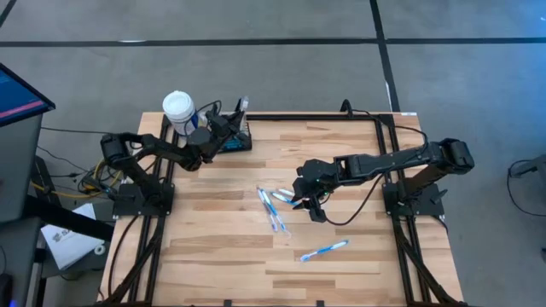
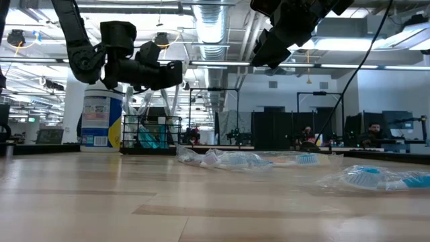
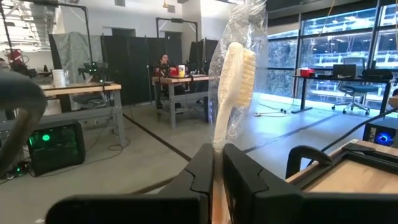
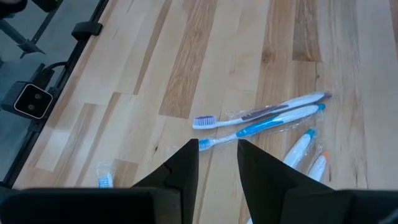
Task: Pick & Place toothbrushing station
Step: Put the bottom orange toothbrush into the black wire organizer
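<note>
The toothbrushing station, a small black wire-mesh caddy (image 1: 238,141) (image 2: 151,134), stands at the table's far left next to a white-capped, blue-labelled bottle (image 1: 179,109) (image 2: 102,119). My left gripper (image 1: 223,128) (image 3: 217,163) hovers just above the caddy, shut on a cream toothbrush in a clear wrapper (image 3: 235,74). My right gripper (image 1: 312,203) (image 4: 217,149) hangs open above the table's middle, over several loose wrapped toothbrushes (image 1: 274,205) (image 4: 264,117), touching none. My left gripper pinches the wrapped toothbrush by its handle (image 3: 216,149) between its two fingers. The fingers lie about level, reaching from the table's left. The brush stands roughly upright with its bristle head (image 3: 244,65) above the fingers; its lower part is hidden behind them.
One more wrapped blue toothbrush (image 1: 324,250) (image 2: 379,178) lies alone toward the near right. Bare wood stretches along the near and left parts of the table (image 1: 205,256). Black frame rails (image 1: 386,145) run along the table's edges.
</note>
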